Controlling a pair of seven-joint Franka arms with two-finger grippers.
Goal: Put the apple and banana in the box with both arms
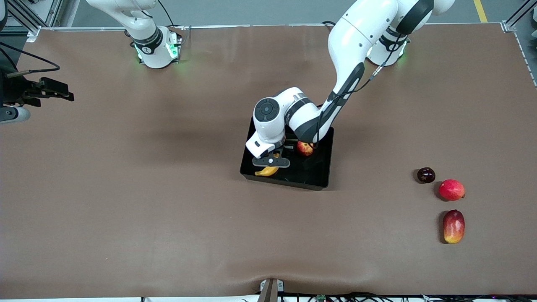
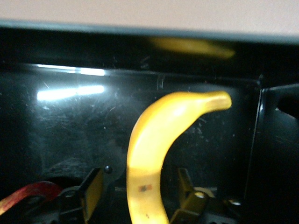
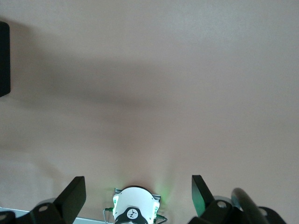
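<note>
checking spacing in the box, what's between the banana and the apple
In the front view, the left end effector and its wrist sit over the box floor between the banana and the apple; no other fruit lies there.

A robotics lab. Two white jointed arms are bolted by round bases with green lights to a broad brown-covered surface framed in aluminium rail. Cables trail along the edge at six o'clock, and grey floor with a yellow line shows at one o'clock.
</note>
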